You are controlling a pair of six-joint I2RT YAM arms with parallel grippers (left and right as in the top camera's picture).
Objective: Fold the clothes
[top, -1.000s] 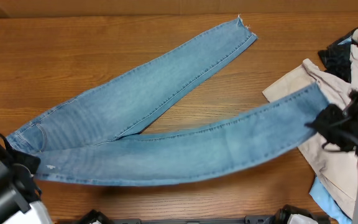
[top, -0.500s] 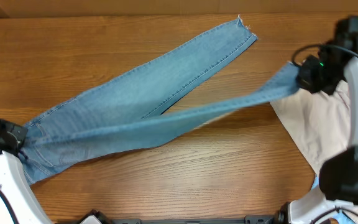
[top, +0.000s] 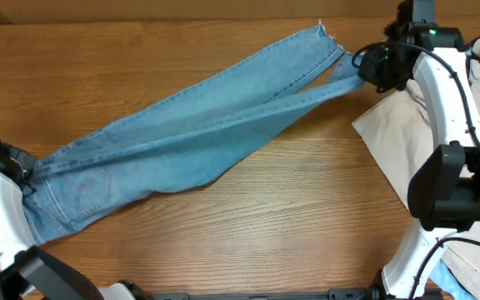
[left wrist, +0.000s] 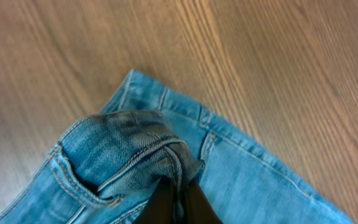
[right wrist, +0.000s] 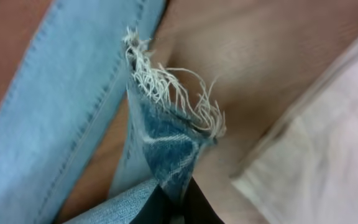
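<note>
1. while the right gripper [top: 363, 65] is clamped on one leg's frayed hem [right wrist: 173, 93], the jeans [top: 182, 142] stretch across the table [top: 265, 242], long axis lower left to upper right.
2. left gripper [top: 25, 173] is pinched shut on the waistband [left wrist: 135, 155] at the far end.
3. other hem [top: 330, 37] lies just left of the right gripper, the nearer arm.

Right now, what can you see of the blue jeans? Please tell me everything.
The jeans are light-blue denim with slim legs, frayed hems and a curve-stitched back pocket near the waist. They lie diagonally on the wooden table, waist lower left, legs nearly stacked toward the upper right. The left claw pinches the waistband; the right claw pinches the upper leg's hem, near the other.
</note>
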